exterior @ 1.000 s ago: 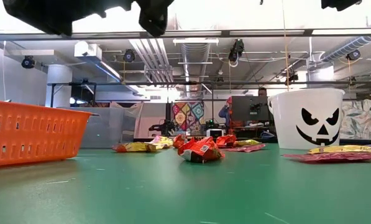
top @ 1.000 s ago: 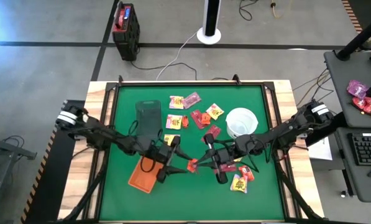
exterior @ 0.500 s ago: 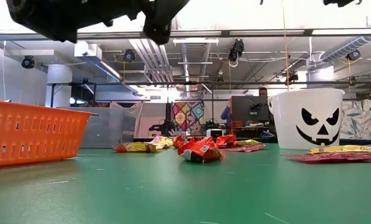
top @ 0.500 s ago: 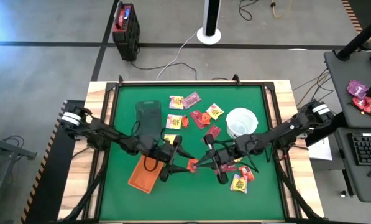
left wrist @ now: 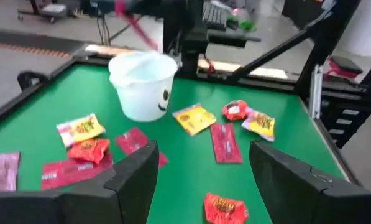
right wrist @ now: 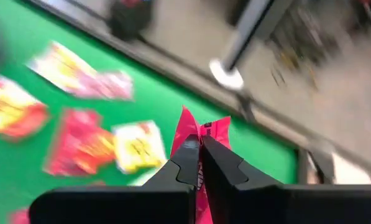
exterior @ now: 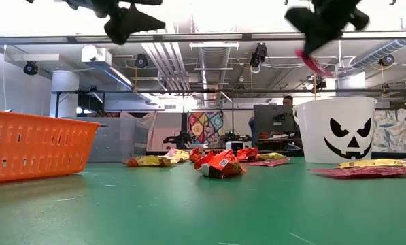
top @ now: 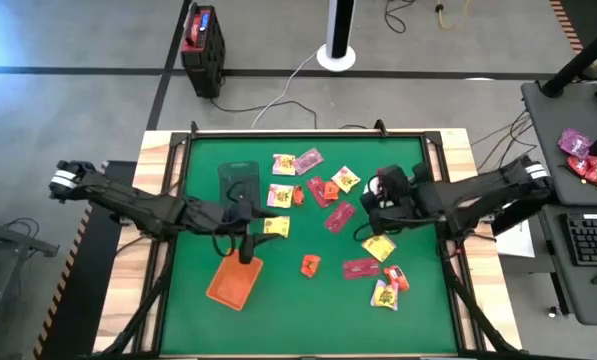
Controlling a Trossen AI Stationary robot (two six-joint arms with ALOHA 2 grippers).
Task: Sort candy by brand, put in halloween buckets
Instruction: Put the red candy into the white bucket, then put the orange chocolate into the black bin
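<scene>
My right gripper (top: 375,203) hangs over the white pumpkin-face bucket (exterior: 335,129), shut on a pink candy wrapper (exterior: 310,61). In the high view this arm hides most of the bucket. My left gripper (top: 261,218) is open with nothing between its fingers. It is raised between the dark tub (top: 238,183) and the orange tray (top: 233,283) and points toward the bucket (left wrist: 143,84). Several candies lie flat on the green mat, among them an orange one (top: 309,265) and a red one (top: 361,268). My right gripper pinches one end of the pink wrapper (right wrist: 202,132) between its two fingers. The rest of the wrapper (exterior: 313,64) sticks out past the fingertips and slants down. It is lifted clear, above the bucket's rim.
A red-and-black box (top: 202,50) stands on the floor beyond the far edge. Yellow and red candies (top: 388,288) lie near the right front, others (top: 296,163) toward the far side. The raised table frame (top: 183,145) rims the mat.
My right gripper has left the middle of the mat with the pink wrapper and gone toward the far right, ending over the white bucket. My left gripper has drawn back toward the table's left edge and tipped up closer to level, still open.
</scene>
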